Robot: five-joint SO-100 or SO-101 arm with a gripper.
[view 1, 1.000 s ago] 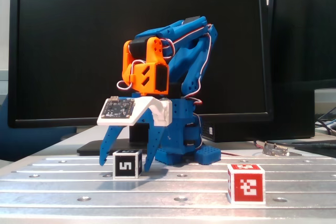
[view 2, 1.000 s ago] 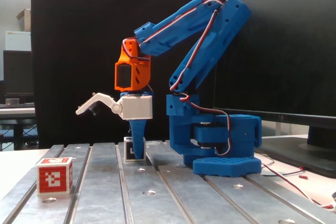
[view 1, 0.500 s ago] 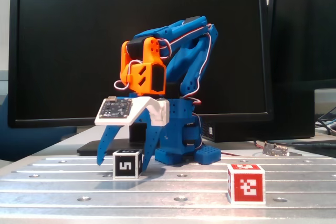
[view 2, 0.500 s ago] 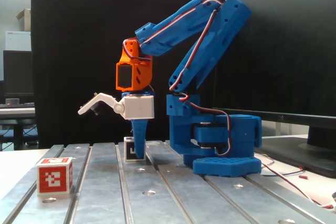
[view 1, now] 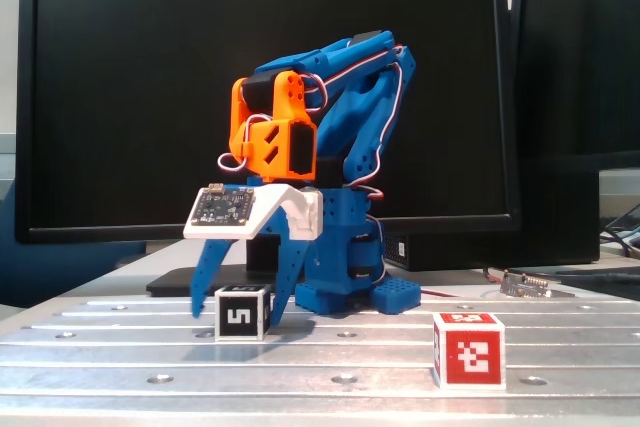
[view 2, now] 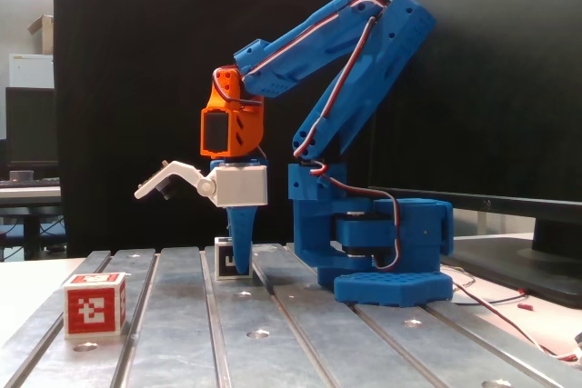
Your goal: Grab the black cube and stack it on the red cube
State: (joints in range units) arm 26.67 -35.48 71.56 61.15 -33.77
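Your tool (view 1: 236, 311) is down at the black cube (view 1: 242, 313), blue fingers (view 1: 283, 282) spread apart, one on each side of it. In the fixed view facing the arm, the left finger stands clear of the cube's left face with a visible gap; the right finger is just beside or touching the right face, can't tell which. So: jaws apart, not clamped on anything yet. In the side-on fixed view the tool (view 2: 240, 263) overlaps the black cube (view 2: 229, 258), fingertips reaching almost to the counter (view 2: 300, 343).

The black cube sits on the slotted metal counter (view 1: 330, 352), near the arm's blue base (view 1: 350, 292). The red cube (view 1: 468, 349) is well apart from it, toward the camera and to the right in the facing view; in the side-on view the red cube (view 2: 94, 304) is far left and up front. Nothing sits on top of it.

Handling, as a guess: the cube looks small, rigid and light, probably printed plastic with flat, smooth faces. It won't crush, but smooth sides can slip or twist if you pinch off-centre. Take it on the two opposite side faces, fingers flat and about mid-height, not on the white edges. Centre it between the fingers before you close, or the nearer finger may shove it sideways.

No containers in either view, so nothing to report there.
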